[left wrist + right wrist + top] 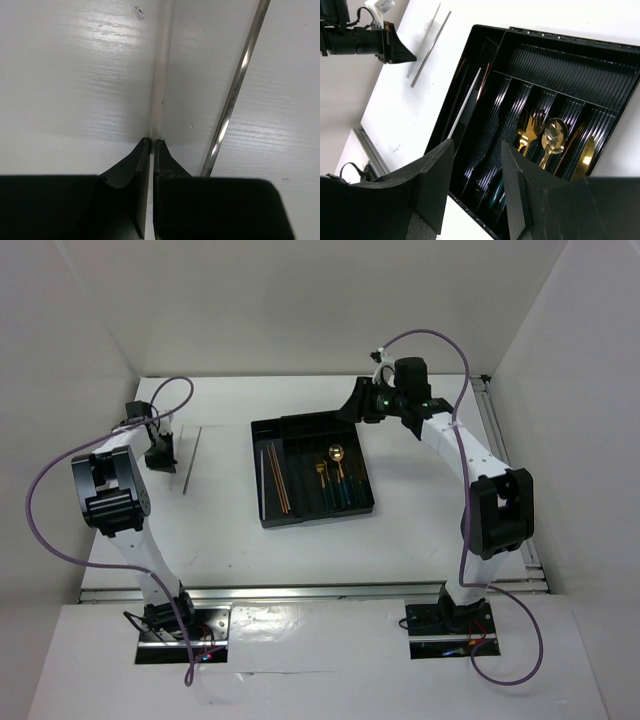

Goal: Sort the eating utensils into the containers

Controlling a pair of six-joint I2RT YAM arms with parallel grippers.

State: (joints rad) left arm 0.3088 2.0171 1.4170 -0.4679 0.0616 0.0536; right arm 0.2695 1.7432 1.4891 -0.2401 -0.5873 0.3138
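Utensils: most are in the black cutlery tray (310,430) (570,65), mid-worktop.
- Long left compartment: copper-brown chopsticks (278,478) lying lengthwise. The right wrist view shows one pale slim stick (465,102) alongside them.
- Narrow compartments to the right: gold fork (321,472) (530,127), gold spoon (337,453) (554,134) and gold knife (585,152). Heads point to the far side, dark green handles to the near edge.
- Cross compartment at the far end: ribbed floor showing.

Outside the tray: two chopsticks on the white worktop (230,550), well to the tray's left and roughly parallel to each other.
- The silver chopstick (192,462) (235,90) (431,49) lies free, just right of the left end effector's fingers.
- The second silver chopstick (162,75) (424,40) reads as a pale strip. It runs straight into the slit between those fingers.

Left end effector (165,462) (151,145) (412,57): low over the worktop. Fingers (135,165) are drawn almost together, with only a thin slit between them, and they pinch the second silver chopstick near its end. The stick rests flat on the surface.

Right end effector (358,408) (476,145): above the tray's far edge, looking down into the compartments. Fingers are spread with nothing between them, and it touches no utensil.
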